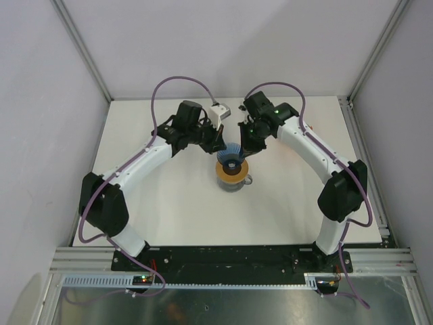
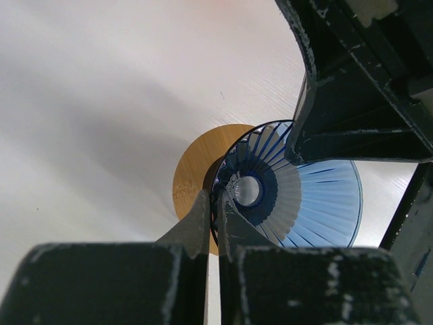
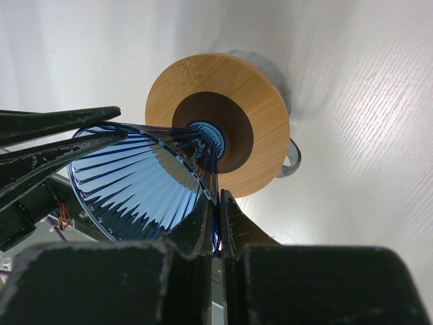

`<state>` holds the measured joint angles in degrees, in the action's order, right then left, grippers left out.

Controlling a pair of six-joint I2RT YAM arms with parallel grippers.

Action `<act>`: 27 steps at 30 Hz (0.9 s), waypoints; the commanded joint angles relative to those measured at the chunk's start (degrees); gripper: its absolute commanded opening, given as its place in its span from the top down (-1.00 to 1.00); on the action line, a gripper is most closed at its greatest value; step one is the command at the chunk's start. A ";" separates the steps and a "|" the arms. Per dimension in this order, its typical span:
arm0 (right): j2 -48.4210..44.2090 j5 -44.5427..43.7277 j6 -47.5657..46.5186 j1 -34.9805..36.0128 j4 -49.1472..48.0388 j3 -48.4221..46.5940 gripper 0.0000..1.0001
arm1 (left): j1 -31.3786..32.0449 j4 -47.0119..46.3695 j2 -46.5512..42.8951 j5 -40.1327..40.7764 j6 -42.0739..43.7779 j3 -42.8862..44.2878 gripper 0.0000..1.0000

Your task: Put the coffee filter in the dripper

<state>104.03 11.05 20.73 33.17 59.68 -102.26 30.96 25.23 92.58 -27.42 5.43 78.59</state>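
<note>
A white table [image 1: 169,203] with a faint streaked grain is recorded, enclosed by pale walls on three sides and bordered by a metal rail at its near edge. Only one item is found standing directly on it: a grey mug [image 1: 234,185], upright, placed about midway across and somewhat toward the near half, with its handle turned to the right arm's side.
</note>
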 commanded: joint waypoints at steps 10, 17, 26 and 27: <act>2.05 1.78 -0.78 -1.10 -3.91 4.85 1.00 | 0.24 11.35 8.04 -5.04 0.66 -3.92 1.00; 0.41 -0.53 -0.90 -0.01 -6.39 7.33 1.00 | 0.28 11.27 6.60 -2.83 1.08 -5.31 1.00; -1.74 -4.85 -0.71 1.59 -9.35 10.75 1.00 | 0.48 9.72 5.93 -1.38 1.55 -8.60 1.00; -1.95 -4.83 -0.66 1.61 -9.77 11.28 1.00 | 0.49 9.47 5.85 -1.44 1.40 -8.88 1.00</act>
<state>100.12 9.82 22.33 33.34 52.53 -94.76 29.61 21.39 93.23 -31.16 4.56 75.96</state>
